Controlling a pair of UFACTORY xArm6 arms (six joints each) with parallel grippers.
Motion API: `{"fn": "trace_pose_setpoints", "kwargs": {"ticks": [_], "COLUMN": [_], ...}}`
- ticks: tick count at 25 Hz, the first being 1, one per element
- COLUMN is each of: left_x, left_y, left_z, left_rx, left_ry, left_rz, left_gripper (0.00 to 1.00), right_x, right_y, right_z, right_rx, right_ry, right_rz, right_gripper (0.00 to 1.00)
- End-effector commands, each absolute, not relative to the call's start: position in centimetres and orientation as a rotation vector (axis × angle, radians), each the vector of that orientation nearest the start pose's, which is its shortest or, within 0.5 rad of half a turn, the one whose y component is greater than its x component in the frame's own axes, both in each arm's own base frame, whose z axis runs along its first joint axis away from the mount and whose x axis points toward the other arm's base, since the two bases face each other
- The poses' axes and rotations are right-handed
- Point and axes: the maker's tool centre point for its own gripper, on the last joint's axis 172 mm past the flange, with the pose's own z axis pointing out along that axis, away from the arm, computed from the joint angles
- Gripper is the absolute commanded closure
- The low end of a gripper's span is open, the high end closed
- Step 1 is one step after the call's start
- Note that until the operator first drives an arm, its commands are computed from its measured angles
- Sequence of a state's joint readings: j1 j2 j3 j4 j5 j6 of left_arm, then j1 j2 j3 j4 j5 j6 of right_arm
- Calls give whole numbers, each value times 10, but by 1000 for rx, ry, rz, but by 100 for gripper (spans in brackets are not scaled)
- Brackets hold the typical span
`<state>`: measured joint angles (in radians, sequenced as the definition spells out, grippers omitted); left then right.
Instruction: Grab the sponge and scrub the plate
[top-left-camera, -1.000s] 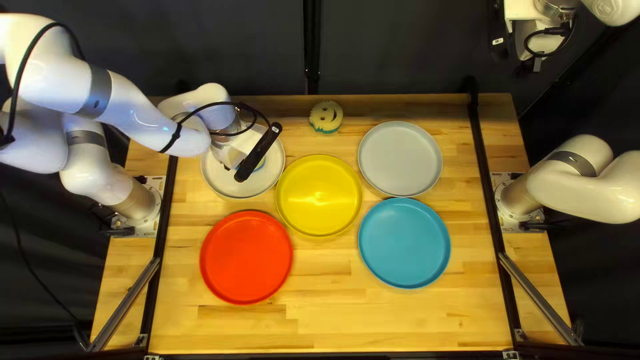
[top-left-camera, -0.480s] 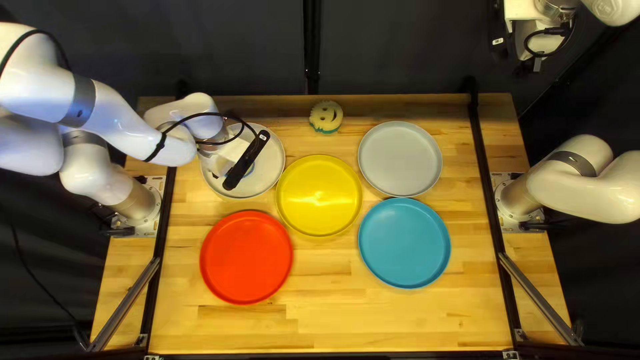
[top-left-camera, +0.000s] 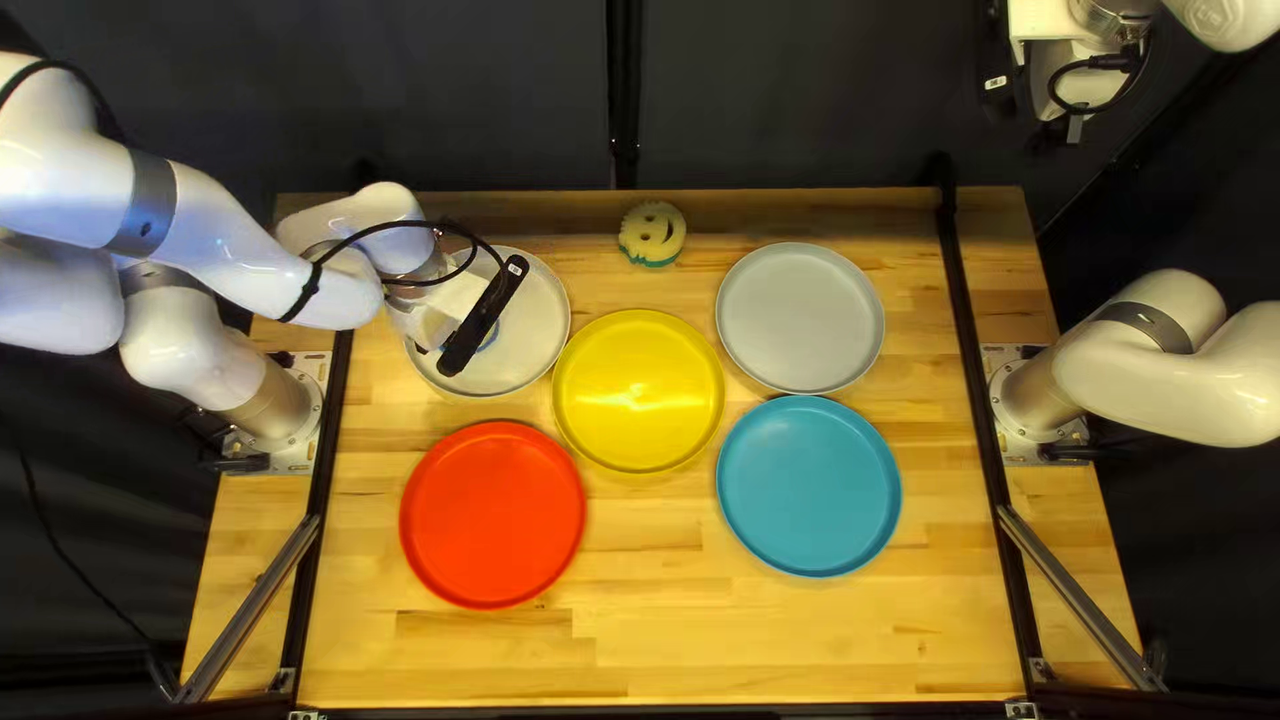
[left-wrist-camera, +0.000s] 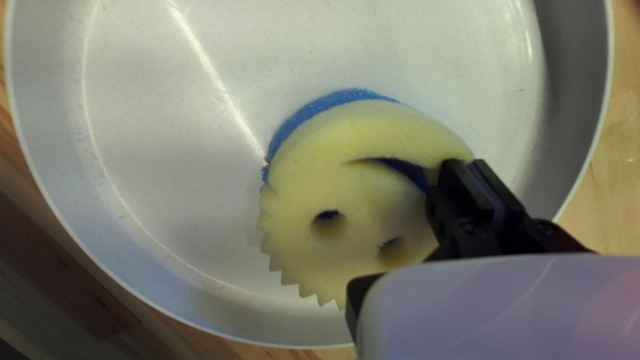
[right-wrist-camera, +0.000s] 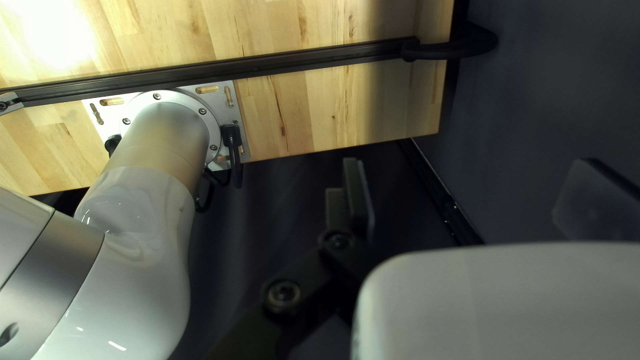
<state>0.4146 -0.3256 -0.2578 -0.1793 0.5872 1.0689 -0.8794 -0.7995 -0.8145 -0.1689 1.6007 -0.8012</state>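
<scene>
The left gripper (top-left-camera: 460, 320) is over the off-white plate (top-left-camera: 538, 320) at the upper left of the top left view, its tips hidden there; a bit of blue sponge shows beside it. In the left wrist view the left gripper (left-wrist-camera: 407, 243) holds a round yellow sponge (left-wrist-camera: 353, 173) with a blue underside between its two fingers, low inside the off-white plate (left-wrist-camera: 160, 133). Whether the sponge touches the plate's surface I cannot tell. My right gripper (top-left-camera: 1075, 118), beyond the table's far edge, stands open and empty; in the right wrist view the right gripper (right-wrist-camera: 470, 197) has its fingers wide apart.
A second smiley sponge (top-left-camera: 652, 234) lies near the far edge. Yellow (top-left-camera: 639, 391), red (top-left-camera: 492, 515), grey (top-left-camera: 800, 318) and blue (top-left-camera: 808, 486) plates lie on the table (top-left-camera: 640, 600). The yellow plate is close against the off-white one.
The left gripper has moved leftward and slightly toward the near edge over the off-white plate, uncovering more of its right part. The right arm and the other plates are unmoved.
</scene>
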Motion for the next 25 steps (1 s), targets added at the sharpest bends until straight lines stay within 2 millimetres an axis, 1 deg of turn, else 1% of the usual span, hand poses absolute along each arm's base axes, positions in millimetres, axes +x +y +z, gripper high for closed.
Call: {"fn": "trace_pose_setpoints", "kwargs": {"ticks": [1, 6, 10, 16, 25], "left_x": [285, 290, 283, 264, 243], "left_y": [117, 127, 128, 115, 94], "left_z": [45, 47, 48, 40, 33], "left_rx": [-3106, -3105, -3108, -3118, -3128], "left_ry": [821, 830, 830, 820, 804], "left_rz": [-107, -105, -99, -86, -71], "left_gripper": [100, 100, 100, 100, 100], "right_x": [125, 125, 125, 125, 125], "right_y": [-223, -223, -223, -223, -223], "right_z": [332, 332, 332, 332, 332], "right_rx": [-3255, -3255, -3255, -3255, -3255], "right_ry": [137, 137, 137, 137, 137], "right_rz": [191, 191, 191, 191, 191], "right_gripper": [0, 0, 0, 0, 0]}}
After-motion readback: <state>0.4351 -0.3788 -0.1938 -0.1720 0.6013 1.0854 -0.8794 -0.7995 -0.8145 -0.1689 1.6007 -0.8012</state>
